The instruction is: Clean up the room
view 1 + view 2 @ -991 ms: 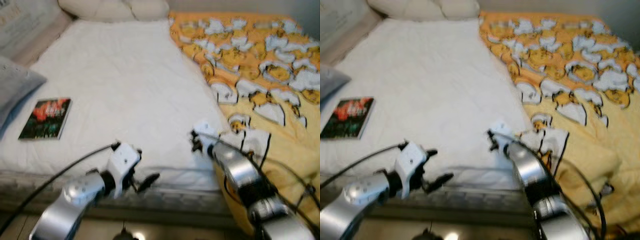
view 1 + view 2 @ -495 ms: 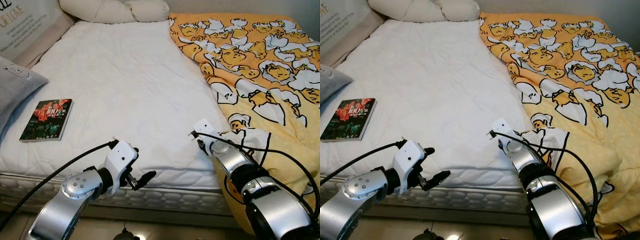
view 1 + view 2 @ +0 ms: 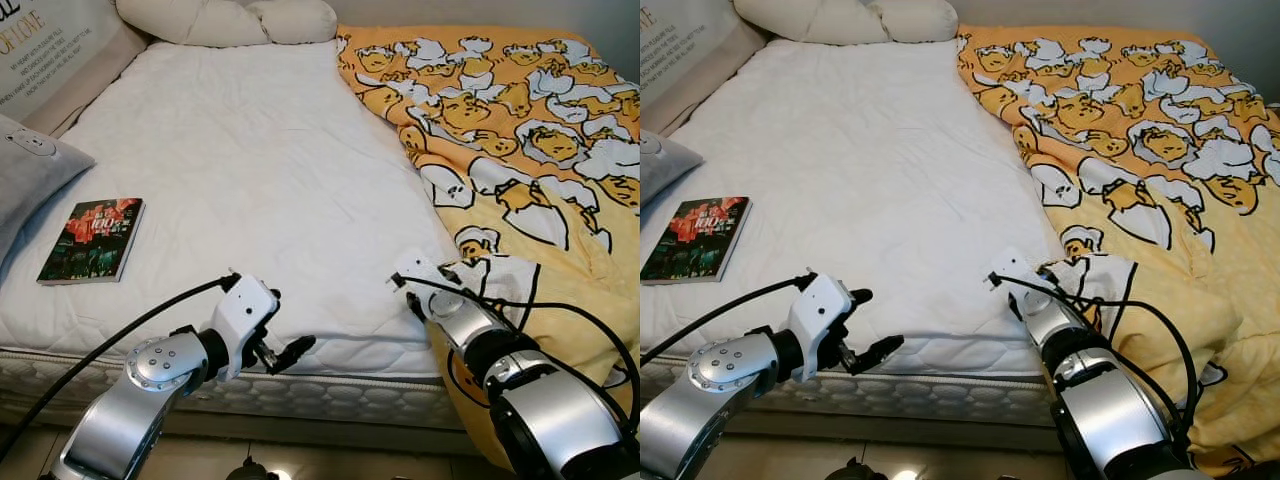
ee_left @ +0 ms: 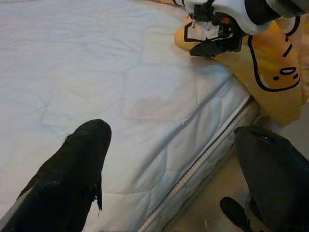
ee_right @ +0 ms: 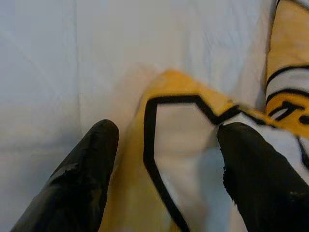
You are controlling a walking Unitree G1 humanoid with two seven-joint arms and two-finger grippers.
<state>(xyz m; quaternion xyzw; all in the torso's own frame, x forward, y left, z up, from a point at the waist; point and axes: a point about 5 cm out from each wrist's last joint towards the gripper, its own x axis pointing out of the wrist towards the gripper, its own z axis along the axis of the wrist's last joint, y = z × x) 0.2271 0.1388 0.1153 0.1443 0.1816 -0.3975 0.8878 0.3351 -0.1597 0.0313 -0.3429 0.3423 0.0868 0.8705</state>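
A yellow blanket (image 3: 520, 150) printed with cartoon eggs covers the right half of the bed and hangs over its front edge. Its corner (image 5: 178, 125) lies on the white mattress (image 3: 250, 170) between the fingers of my right gripper (image 5: 169, 129), which is open and not closed on the cloth. The right wrist (image 3: 415, 272) sits at that corner near the bed's front edge. My left gripper (image 3: 285, 325) is open and holds nothing, hovering at the mattress's front edge, left of the right arm. A dark book (image 3: 91, 238) with a red cover picture lies flat on the mattress's left side.
A grey pillow (image 3: 30, 175) lies at the left edge, behind the book. Two cream pillows (image 3: 230, 20) rest at the head of the bed. A printed cushion (image 3: 45, 50) leans at the far left. Floor (image 4: 212, 212) shows below the mattress edge.
The view was blurred a second ago and is now steady. My right wrist has shifted slightly toward the bed's front edge at the blanket's corner. The left arm has hardly moved.
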